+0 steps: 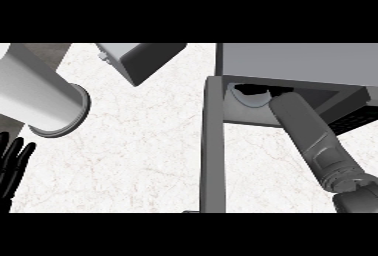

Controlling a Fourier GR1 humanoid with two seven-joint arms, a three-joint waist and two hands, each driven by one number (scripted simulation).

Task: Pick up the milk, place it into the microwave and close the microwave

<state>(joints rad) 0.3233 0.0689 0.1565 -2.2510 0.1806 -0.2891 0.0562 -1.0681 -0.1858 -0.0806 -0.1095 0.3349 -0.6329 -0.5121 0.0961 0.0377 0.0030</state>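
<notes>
The microwave (295,62) stands at the upper right, and its door (214,150) swings out toward me as a grey panel seen edge-on. My right forearm reaches through the opening. Only a dark part of my right hand (256,90) shows inside, just above the pale round turntable (249,100). No milk is visible in this view; the microwave's top hides most of the cavity. My left hand (12,162) rests open at the left edge with fingers up, holding nothing.
A large white cylinder (37,92) lies at the left of the speckled white counter (140,150). A grey box-shaped object (142,61) sits at the top centre. The open door divides the counter in two.
</notes>
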